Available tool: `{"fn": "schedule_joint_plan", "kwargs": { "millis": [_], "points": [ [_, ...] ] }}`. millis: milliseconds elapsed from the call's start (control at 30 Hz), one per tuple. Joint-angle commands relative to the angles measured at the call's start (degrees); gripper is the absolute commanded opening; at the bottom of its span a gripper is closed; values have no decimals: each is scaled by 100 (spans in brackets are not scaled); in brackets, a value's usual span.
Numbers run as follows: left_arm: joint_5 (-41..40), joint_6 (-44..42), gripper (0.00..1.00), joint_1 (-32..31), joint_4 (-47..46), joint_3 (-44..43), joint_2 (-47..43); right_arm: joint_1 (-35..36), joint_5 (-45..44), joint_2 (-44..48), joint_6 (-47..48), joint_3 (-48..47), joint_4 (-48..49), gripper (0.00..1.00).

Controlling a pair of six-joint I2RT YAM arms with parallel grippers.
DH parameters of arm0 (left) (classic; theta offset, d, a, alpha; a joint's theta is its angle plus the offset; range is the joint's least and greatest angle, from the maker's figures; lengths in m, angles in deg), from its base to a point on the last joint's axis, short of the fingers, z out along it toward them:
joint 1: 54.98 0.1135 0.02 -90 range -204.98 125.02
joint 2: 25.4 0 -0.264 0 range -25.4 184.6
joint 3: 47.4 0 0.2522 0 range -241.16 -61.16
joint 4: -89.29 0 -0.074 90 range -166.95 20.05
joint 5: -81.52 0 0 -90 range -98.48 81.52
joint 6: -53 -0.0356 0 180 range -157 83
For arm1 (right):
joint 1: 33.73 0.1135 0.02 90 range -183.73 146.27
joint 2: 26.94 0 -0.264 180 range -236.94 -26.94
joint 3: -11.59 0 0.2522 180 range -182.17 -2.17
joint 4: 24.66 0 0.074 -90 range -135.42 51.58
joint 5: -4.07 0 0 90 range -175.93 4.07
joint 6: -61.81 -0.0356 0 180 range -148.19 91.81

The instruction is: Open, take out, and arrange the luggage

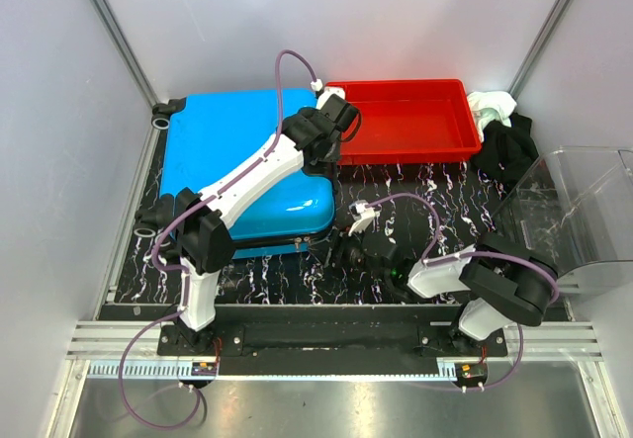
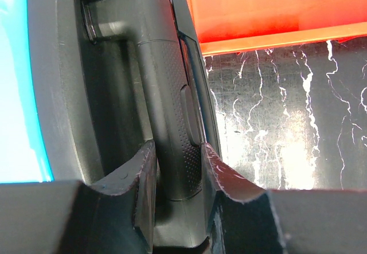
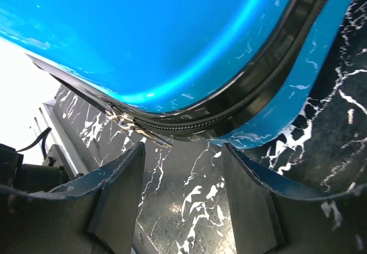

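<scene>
The luggage [image 1: 232, 176], a bright blue hard-shell suitcase, lies flat and closed on the left of the black marble table. My left gripper [image 1: 334, 122] is at its right side, shut on the suitcase's black side handle [image 2: 169, 110], which fills the gap between both fingers. My right gripper [image 1: 348, 252] is open and empty, low over the table at the suitcase's near right corner. In the right wrist view the blue shell [image 3: 172, 30], the black zip seam and the metal zip pull [image 3: 123, 119] show just ahead of my left finger.
A red plastic tray [image 1: 410, 122] stands behind the table's middle, close to the left gripper. A clear plastic bin [image 1: 579, 216] lies at the right edge. Black and white cloth [image 1: 499, 127] lies at the back right. Grey walls close in on both sides.
</scene>
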Motion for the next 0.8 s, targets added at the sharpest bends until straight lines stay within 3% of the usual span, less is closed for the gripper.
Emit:
{"fn": "schedule_joint_plan", "kwargs": {
  "millis": [0,767],
  "points": [
    [691,-320,0,-97,99,83,55,-52,267,-126,-65,-139,822,62],
    [700,-399,0,-123,46,65,37,-105,478,-364,-258,-342,1700,61]
  ]
}}
